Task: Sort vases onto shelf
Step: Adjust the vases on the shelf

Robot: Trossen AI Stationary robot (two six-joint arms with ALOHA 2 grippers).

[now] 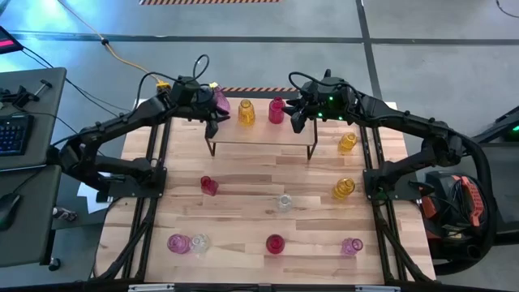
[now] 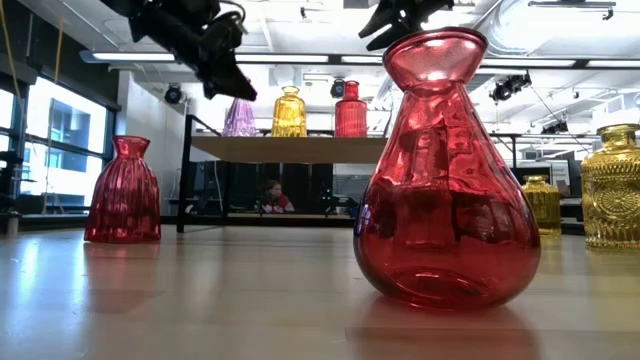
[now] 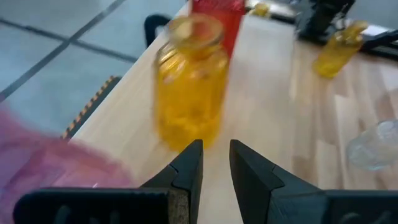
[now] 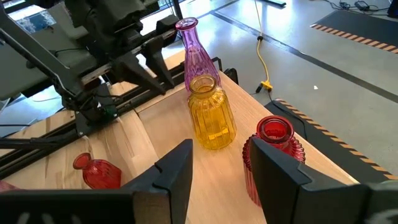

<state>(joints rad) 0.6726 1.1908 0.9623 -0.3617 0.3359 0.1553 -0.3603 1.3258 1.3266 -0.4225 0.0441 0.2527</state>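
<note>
A: Going from the left of the overhead frame: the left gripper [image 1: 212, 122] hangs over the left end of the shelf [image 1: 261, 134], just beside the pink vase [image 1: 220, 100]. Its fingers [image 3: 189, 168] stand a narrow gap apart with nothing between them.

B: And which way does the pink vase lie from it?

A: Just up-frame of the fingertips. It stands upright, long axis vertical: tall, slim-necked, ribbed, translucent purple-pink. Right of it in the row stand the amber vase [image 1: 246, 112], squat and ribbed, then the red vase [image 1: 276, 109].

B: The right arm?

A: The right gripper [image 1: 297, 118] sits at the shelf's right end, immediately right of the red vase, fingers [image 4: 177, 171] parted and empty. It is the nearer arm to the loose amber vases [image 1: 344, 188] at the table's right side. More vases stand along the lower half of the frame, so sorting looks under half done.
</note>
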